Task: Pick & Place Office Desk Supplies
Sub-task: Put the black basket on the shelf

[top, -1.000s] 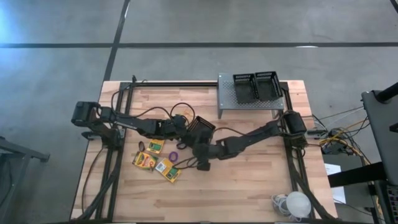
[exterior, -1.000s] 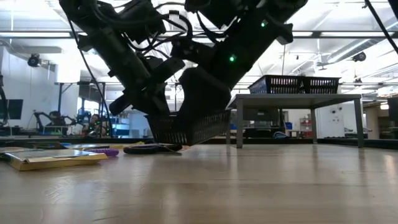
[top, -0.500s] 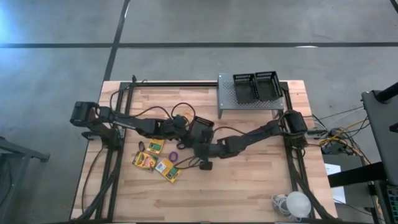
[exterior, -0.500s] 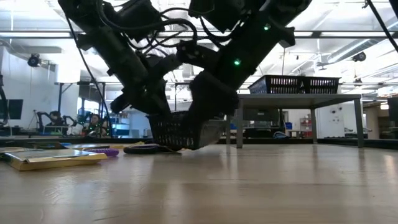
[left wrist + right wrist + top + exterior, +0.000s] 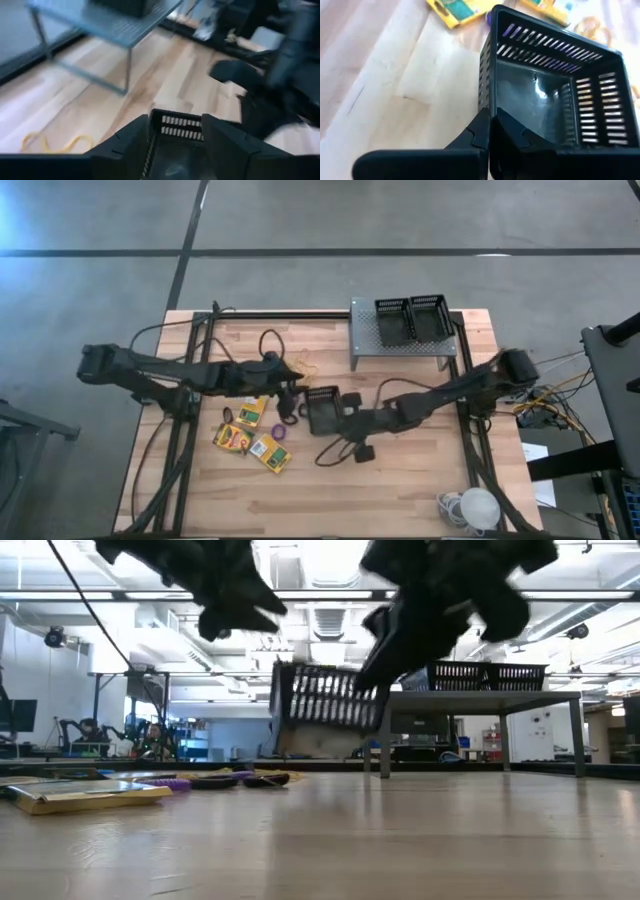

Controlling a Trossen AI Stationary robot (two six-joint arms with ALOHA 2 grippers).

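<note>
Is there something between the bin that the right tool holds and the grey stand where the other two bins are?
Nothing visible does. The right tool holds the black mesh bin above bare wood; the stand lies beyond.

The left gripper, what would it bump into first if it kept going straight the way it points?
Probably the black mesh bin. The left gripper, open, points across the table at it, and the right gripper holds that bin up off the table. Depth is hard to judge, so it might pass below.
</note>
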